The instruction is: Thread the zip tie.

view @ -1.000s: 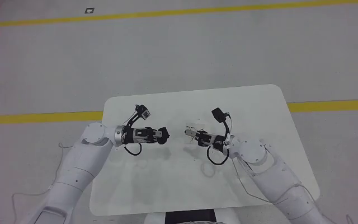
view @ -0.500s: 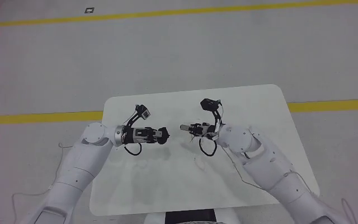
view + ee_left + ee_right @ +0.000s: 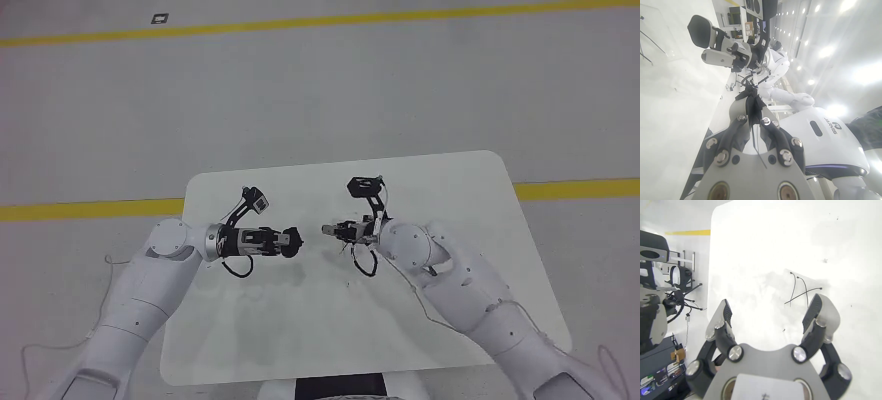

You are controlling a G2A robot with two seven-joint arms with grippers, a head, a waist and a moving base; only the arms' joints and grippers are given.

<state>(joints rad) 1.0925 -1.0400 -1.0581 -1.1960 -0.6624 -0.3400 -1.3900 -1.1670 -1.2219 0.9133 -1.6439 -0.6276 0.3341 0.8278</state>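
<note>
The left pincer (image 3: 291, 241) hangs above the middle of the white bench (image 3: 450, 190), pointing across at the right pincer (image 3: 333, 230). The two tips are near each other but apart, with a strip of bare bench showing between them from above. In its own wrist view the left pincer (image 3: 753, 102) is pressed together on a thin black zip tie (image 3: 757, 151). The strap runs back between the fingers and ends over the grey palm plate, while its forward end sticks out past the fingertips as a dark clump (too small and tangled there to tell head from tail). Beyond that clump the right pincer (image 3: 698, 45) sits farther off, held sideways, with one black-padded finger and one grey finger plainly apart. Its own wrist view agrees: the right pincer (image 3: 770, 306) is spread wide with nothing between its ribbed black pads (image 3: 727, 311), looking down on the bench (image 3: 762, 247). Three loose ties (image 3: 798, 289) lie flat there, crossing one another in a loose fan just beyond one fingertip. Their small square heads point away from the pincer, and none of them touches it. The held zip tie is therefore up off the bench, in the left pincer alone, well clear of the three lying below.
</note>
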